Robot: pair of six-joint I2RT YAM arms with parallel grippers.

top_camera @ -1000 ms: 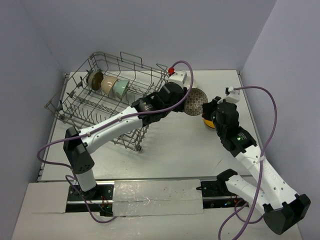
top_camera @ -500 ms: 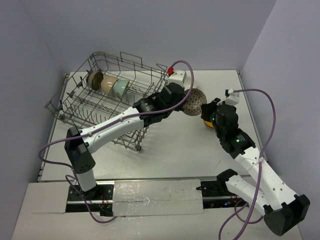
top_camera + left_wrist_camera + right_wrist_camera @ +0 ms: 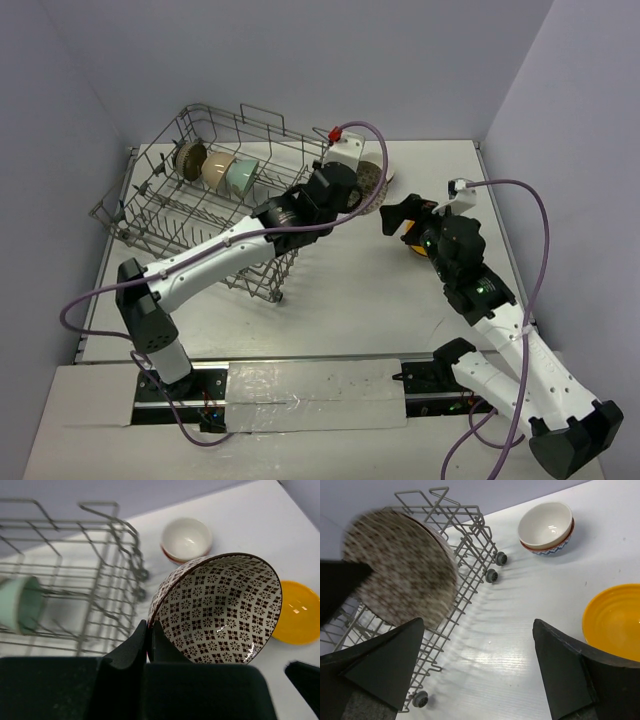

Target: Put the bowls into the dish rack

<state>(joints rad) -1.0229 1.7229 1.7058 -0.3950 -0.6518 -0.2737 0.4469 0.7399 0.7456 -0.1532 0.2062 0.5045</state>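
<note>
A bowl with a brown-and-white pattern [image 3: 220, 610] hangs off the table, its rim pinched between the shut fingers of my left gripper [image 3: 149, 625]. From above, this bowl [image 3: 370, 190] is beside the right end of the grey wire dish rack [image 3: 200, 205]. My right gripper [image 3: 476, 627] stands open and empty just right of the patterned bowl [image 3: 400, 570]. Three bowls stand on edge in the rack: a brown patterned one [image 3: 188, 158], a beige one [image 3: 217, 168] and a pale green one [image 3: 240, 178]. On the table sit a yellow bowl [image 3: 615, 622] and stacked white bowls [image 3: 546, 525].
The rack's right end wall and small wheels [image 3: 492, 567] lie close below the held bowl. The yellow bowl [image 3: 413, 246] is partly hidden under my right arm in the top view. Walls close the table at the back and both sides.
My left gripper shut on the patterned bowl's rim. My right gripper opened, let go of it and drew back. The left arm has carried the bowl left toward the rack.
</note>
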